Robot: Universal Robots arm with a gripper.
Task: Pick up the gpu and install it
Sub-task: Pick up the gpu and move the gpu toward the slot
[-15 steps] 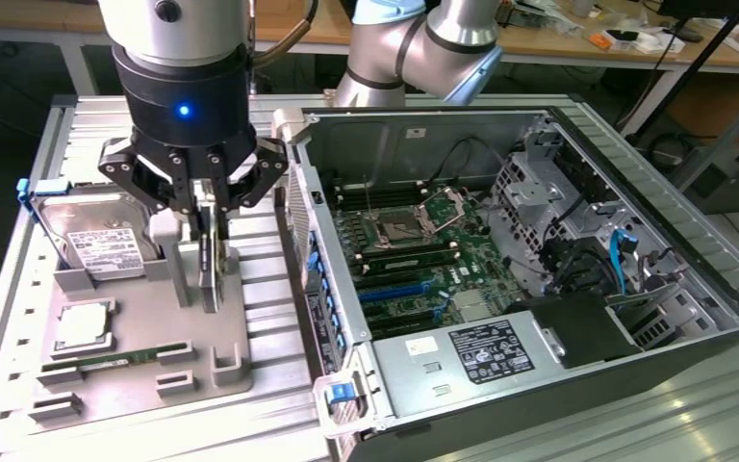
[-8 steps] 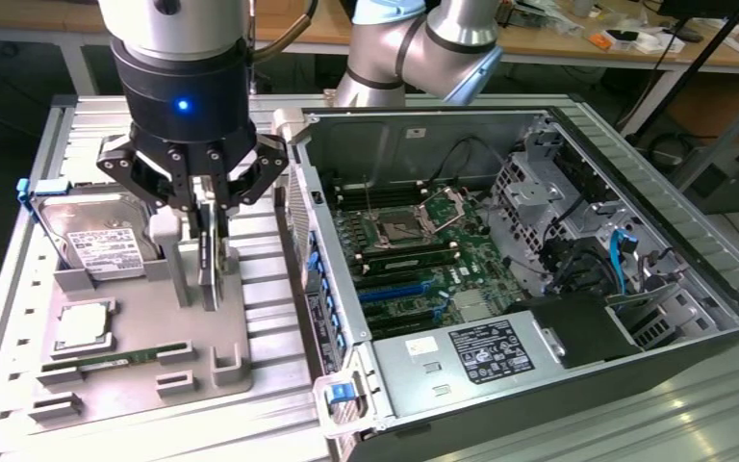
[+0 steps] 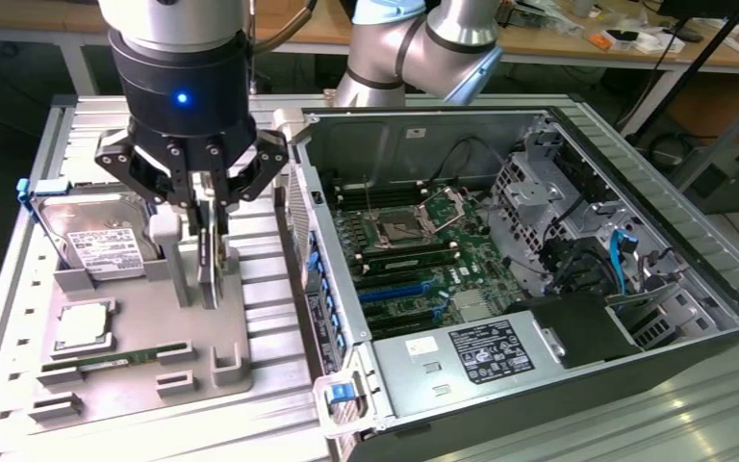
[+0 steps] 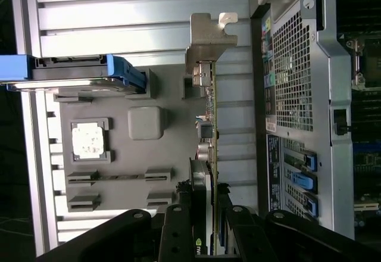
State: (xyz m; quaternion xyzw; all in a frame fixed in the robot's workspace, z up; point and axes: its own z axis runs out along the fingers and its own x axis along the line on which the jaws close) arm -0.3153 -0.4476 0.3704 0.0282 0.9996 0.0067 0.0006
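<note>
the pincer [image 3: 212,231] is clamped on the gpu [image 3: 209,274], which stands on edge in the grey tray [image 3: 126,346] on the counter [image 3: 273,318]. this is at the exterior view's left of the open computer case [image 3: 472,241]. the hard drive [image 3: 93,236] lies further left in the same tray. the card's silvery bracket [image 4: 208,41] is at the end away from the pincer [image 4: 203,214].

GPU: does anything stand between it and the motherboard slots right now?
Yes. The gpu stands in the gray holder with the gripper closed on it. The PC case's rear wall rises between the holder and the motherboard; the case is open on top.
</note>
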